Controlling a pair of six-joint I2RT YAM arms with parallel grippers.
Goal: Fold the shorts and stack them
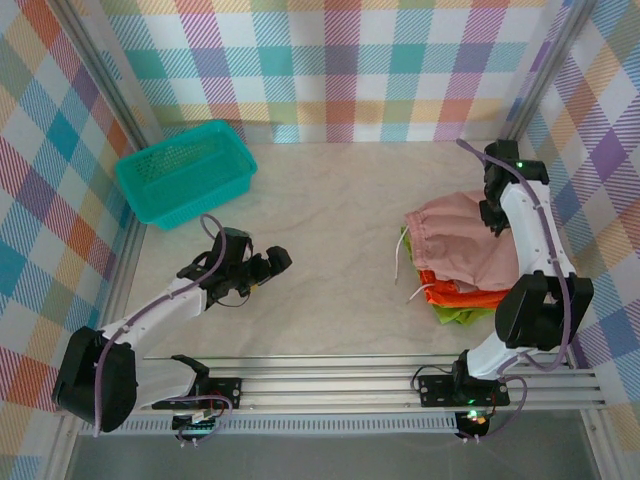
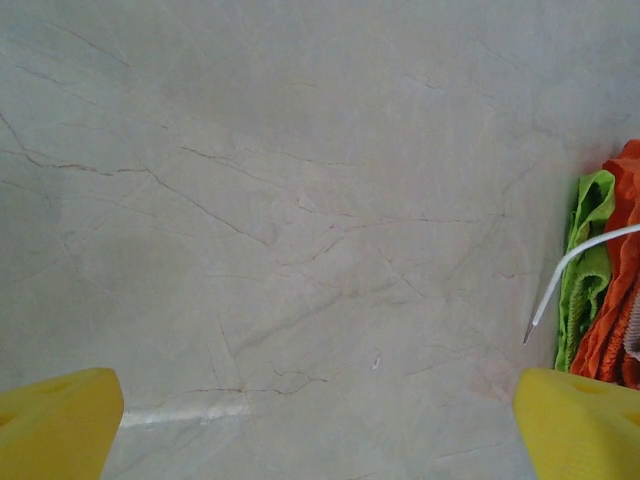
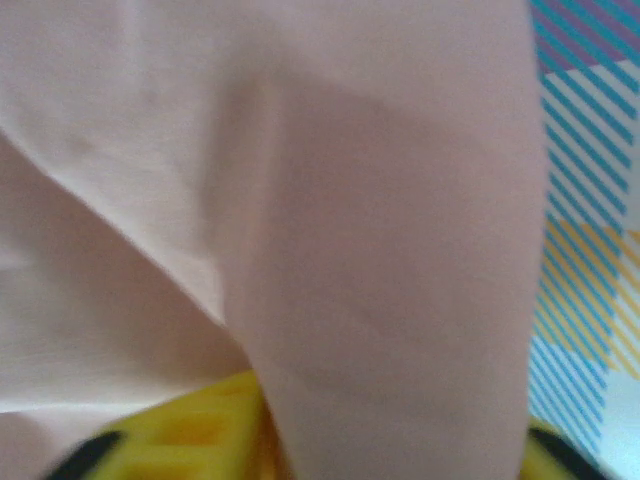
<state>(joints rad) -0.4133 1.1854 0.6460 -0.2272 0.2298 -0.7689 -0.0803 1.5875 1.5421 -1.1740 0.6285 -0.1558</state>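
Three shorts stacked on right side of table (image 1: 330, 220), just in front of right arm: pink shorts (image 1: 460, 240) on top, orange shorts (image 1: 452, 292) under them with edge poking out toward near side, green shorts (image 1: 455, 316) at bottom, just a strip visible. White drawstring (image 1: 400, 262) ends trail off stack's left edge onto bare tabletop. Right gripper (image 1: 496, 218) points down on far-right part of pink shorts; right forearm crosses stack's right edge and hides it. From right wrist, blurred pink cloth sits right against lens, a fold running down between the yellow fingers (image 3: 190, 435); cannot tell if jaws are pinching it or let go. Left gripper (image 1: 272, 262) spread wide, nothing in it, low over bare table left of centre, aimed toward stack, well apart from it. Teal mesh basket (image 1: 200, 190) in far-left corner, near plaid wall (image 1: 350, 60), far from stack. Rails (image 1: 350, 385) along near edge
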